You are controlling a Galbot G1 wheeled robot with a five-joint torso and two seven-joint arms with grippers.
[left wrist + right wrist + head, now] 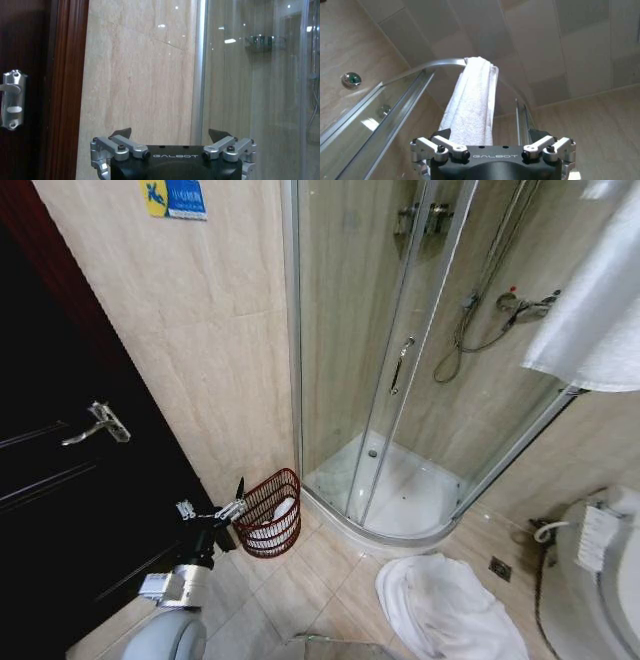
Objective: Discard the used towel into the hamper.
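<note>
A white towel (472,101) hangs folded over the curved top rail of the shower enclosure; its lower part also shows in the head view as a white towel (595,300) at the upper right. My right gripper (490,133) is just below it, open, with the towel beyond its spread fingers. The dark red wire hamper (270,515) stands on the floor by the wall, with white cloth inside. My left gripper (230,508) hovers well above the hamper's rim and stands open with nothing in it; the left wrist view shows this gripper (170,133) facing the tiled wall.
A black door with a metal handle (95,423) is at the left. The glass shower enclosure (400,380) fills the corner. A crumpled white cloth (445,605) lies on the floor tiles. A toilet (600,580) stands at the right.
</note>
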